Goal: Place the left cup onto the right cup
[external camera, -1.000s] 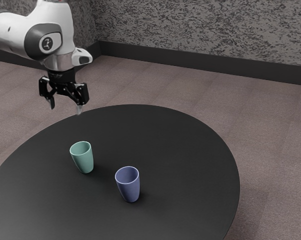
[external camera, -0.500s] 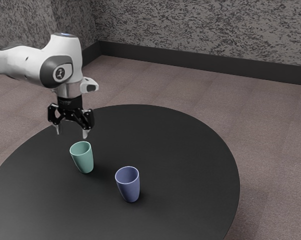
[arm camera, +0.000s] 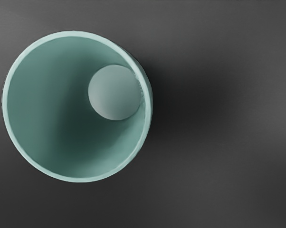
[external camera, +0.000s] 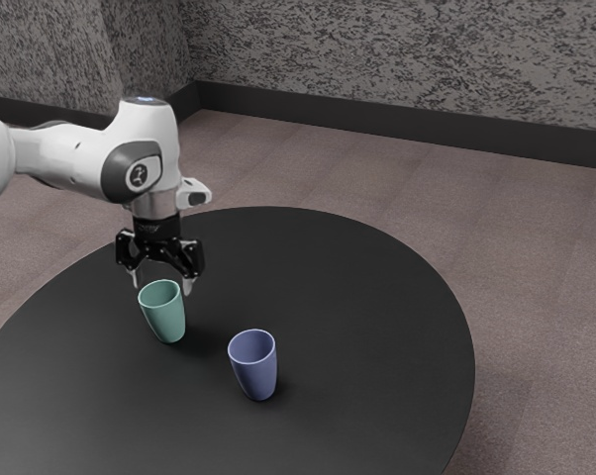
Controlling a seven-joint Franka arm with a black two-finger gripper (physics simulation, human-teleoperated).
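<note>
My open hand (external camera: 162, 280) hovers just over the green cup (external camera: 164, 317), which stands ungrasped on the tabletop (external camera: 377, 297); lifting it onto the blue cup (external camera: 252, 364) is all ahead.

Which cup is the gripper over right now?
The green cup, at the exterior view's left: the open gripper hangs just above its rim. The blue cup stands apart, untouched.

Bare table (external camera: 357, 297) separates green cup (external camera: 163, 312) from blue cup (external camera: 252, 364)
</note>
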